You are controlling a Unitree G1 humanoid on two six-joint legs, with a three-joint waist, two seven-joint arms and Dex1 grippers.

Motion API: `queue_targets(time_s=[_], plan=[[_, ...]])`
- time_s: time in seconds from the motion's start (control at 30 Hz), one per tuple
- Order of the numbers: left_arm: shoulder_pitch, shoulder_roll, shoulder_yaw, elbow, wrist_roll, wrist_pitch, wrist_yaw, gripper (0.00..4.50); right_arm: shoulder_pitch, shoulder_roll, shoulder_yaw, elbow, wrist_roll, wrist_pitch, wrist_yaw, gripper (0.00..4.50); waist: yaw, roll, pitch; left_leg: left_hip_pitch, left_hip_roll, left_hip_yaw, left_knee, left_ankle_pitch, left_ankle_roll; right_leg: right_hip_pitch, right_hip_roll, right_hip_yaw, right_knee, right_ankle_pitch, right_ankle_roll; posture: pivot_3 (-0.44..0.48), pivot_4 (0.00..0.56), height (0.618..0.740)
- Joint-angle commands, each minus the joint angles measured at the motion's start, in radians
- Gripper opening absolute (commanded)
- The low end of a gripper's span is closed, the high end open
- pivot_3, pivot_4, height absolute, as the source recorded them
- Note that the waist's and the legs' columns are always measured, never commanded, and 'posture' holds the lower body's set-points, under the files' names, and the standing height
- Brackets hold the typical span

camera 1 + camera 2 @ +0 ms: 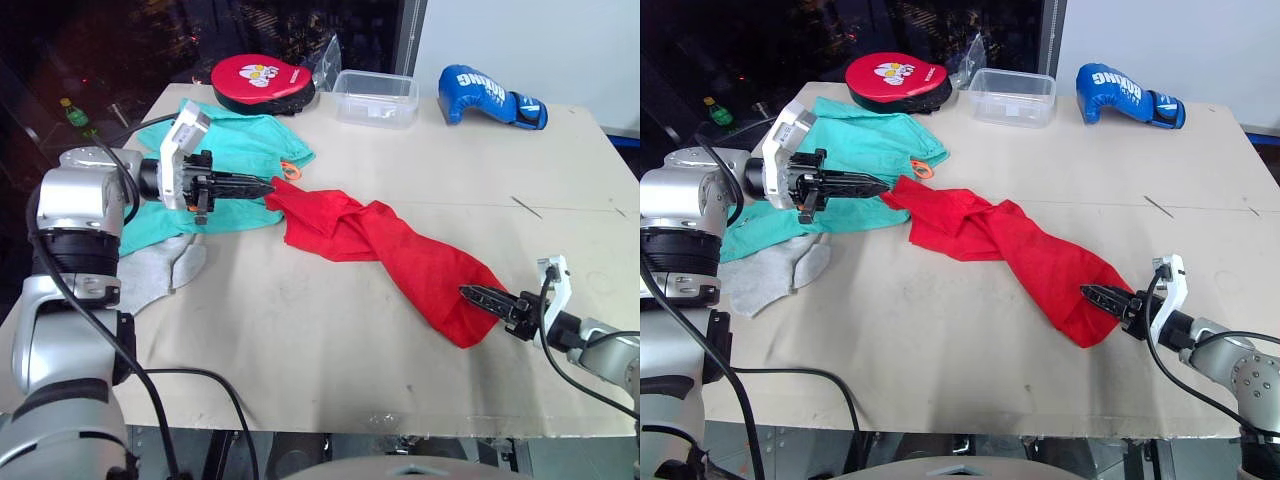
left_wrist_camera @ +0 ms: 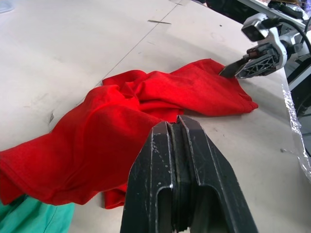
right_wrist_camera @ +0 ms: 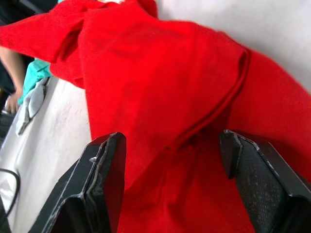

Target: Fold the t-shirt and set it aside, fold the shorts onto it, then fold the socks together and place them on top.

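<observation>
The red t-shirt (image 1: 390, 245) lies twisted in a long diagonal rope across the middle of the table (image 1: 300, 340). My left gripper (image 1: 266, 187) is shut, and its tip rests at the shirt's far-left end, with nothing seen between the fingers in the left wrist view (image 2: 174, 124). My right gripper (image 1: 472, 294) is open at the shirt's near-right end, and red cloth (image 3: 160, 87) lies between its spread fingers (image 3: 104, 165). The mint shorts (image 1: 240, 145) are spread at the back left, under my left arm. The grey socks (image 1: 160, 268) lie just in front of the shorts.
A round red padded mitt (image 1: 262, 80), a clear plastic box (image 1: 376, 97) and a blue boxing glove (image 1: 490, 95) line the table's far edge. A green bottle (image 1: 75, 113) stands off the far-left corner. Bare tabletop runs along the front and right.
</observation>
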Motion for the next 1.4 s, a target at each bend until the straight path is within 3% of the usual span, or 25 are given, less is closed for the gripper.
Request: queue_targets(time_s=[0.03,0.33,0.53,0.67,0.77,0.8,1.17,1.33,1.4], plan=[[-0.009,0.013,0.021,-0.022,-0.014,-0.003,-0.008,0.0,-0.082,0.044,-0.051,0.067,0.065,0.014,-0.092,3.19,-0.002,0.0,0.0,0.0,0.0,0.0,0.0,0.0,0.0,0.0,0.0,0.0,0.0,0.0,0.0,0.0,0.15,0.74],[0.003,0.023,0.029,-0.033,-0.017,-0.001,-0.003,0.0,-0.2,0.094,-0.13,0.197,0.182,0.025,-0.196,3.19,-0.004,0.0,0.0,0.0,0.0,0.0,-0.001,0.001,-0.002,0.0,0.0,0.0,0.0,0.0,0.0,0.0,0.15,0.74],[0.013,0.028,0.032,-0.041,-0.019,0.001,-0.001,0.0,-0.197,0.076,-0.114,0.173,0.232,0.054,-0.187,3.19,-0.007,0.001,0.0,0.0,0.0,0.0,-0.001,0.001,-0.001,0.0,0.0,0.0,0.0,0.0,0.0,0.0,0.15,0.74],[0.01,0.025,0.03,-0.032,-0.016,-0.003,0.001,0.0,-0.179,0.051,-0.075,0.138,0.197,0.053,-0.171,1.7,-0.006,0.001,0.0,0.0,0.0,0.0,-0.001,0.001,-0.001,0.0,0.0,0.0,0.0,0.0,0.0,0.0,0.15,0.74],[0.011,0.022,0.029,-0.033,-0.016,-0.004,0.001,0.0,-0.168,0.036,-0.059,0.121,0.169,0.037,-0.16,0.22,-0.006,0.001,0.0,0.0,0.0,0.0,-0.001,0.0,0.0,0.0,0.0,0.0,0.0,0.0,0.0,0.0,0.15,0.74],[0.013,0.022,0.029,-0.034,-0.016,-0.004,0.001,0.0,-0.167,0.035,-0.057,0.119,0.163,0.031,-0.164,0.1,-0.006,0.001,0.0,0.0,0.0,0.0,-0.001,0.0,0.0,0.0,0.0,0.0,0.0,0.0,0.0,0.0,0.15,0.74],[0.004,0.005,0.019,-0.02,-0.011,-0.014,0.001,0.0,-0.174,-0.013,-0.029,0.138,0.047,-0.029,-0.09,0.1,-0.006,0.001,0.0,0.0,0.0,0.0,-0.001,0.0,0.0,0.0,0.0,0.0,0.0,0.0,0.0,0.0,0.15,0.74],[0.011,0.007,0.023,-0.026,-0.012,-0.014,0.001,0.0,-0.193,-0.014,-0.016,0.159,0.031,-0.025,-0.057,1.83,-0.006,0.001,0.0,0.0,0.0,0.0,-0.001,0.0,0.0,0.0,0.0,0.0,0.0,0.0,0.0,0.0,0.15,0.74],[0.012,0.009,0.025,-0.029,-0.012,-0.013,0.001,0.0,-0.202,-0.01,-0.012,0.169,0.024,-0.022,-0.051,1.83,-0.006,0.001,0.0,0.0,0.0,0.0,-0.001,0.0,0.0,0.0,0.0,0.0,0.0,0.0,0.0,0.0,0.15,0.74]])
